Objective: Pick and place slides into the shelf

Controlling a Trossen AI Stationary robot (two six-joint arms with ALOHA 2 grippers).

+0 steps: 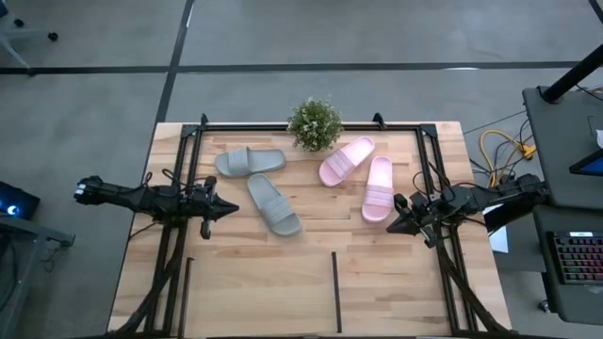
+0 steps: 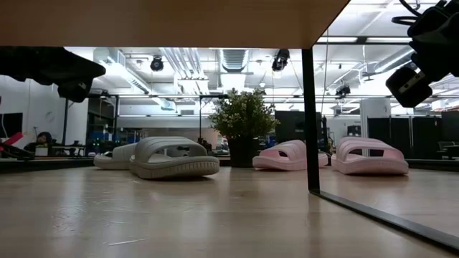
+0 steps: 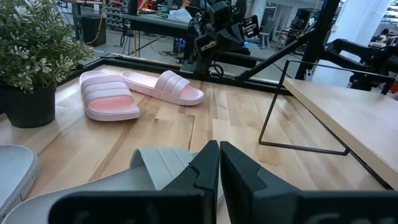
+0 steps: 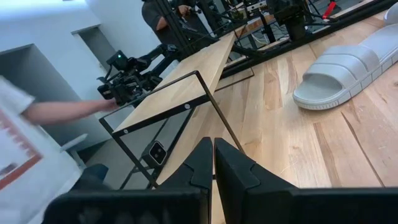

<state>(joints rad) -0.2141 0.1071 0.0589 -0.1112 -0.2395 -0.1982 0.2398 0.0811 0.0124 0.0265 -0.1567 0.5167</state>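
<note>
Two grey-green slides (image 1: 250,161) (image 1: 274,203) lie sole-down at the table's left middle, and two pale pink slides (image 1: 346,160) (image 1: 379,188) at the right middle. The shelf's thin black bars (image 1: 335,292) stand at the near edge; its frame also shows in the low view (image 2: 310,122). My left gripper (image 1: 234,208) is shut and empty, raised above the table just left of the nearer grey-green slide (image 3: 149,171). My right gripper (image 1: 389,226) is shut and empty, raised just beyond the near end of the right pink slide (image 2: 369,158).
A potted plant (image 1: 315,123) stands at the table's far middle between the two pairs. Black arm frames (image 1: 188,151) run along both sides of the table. A person's arm in a white sleeve (image 4: 37,124) shows beyond the table's near edge in the right wrist view.
</note>
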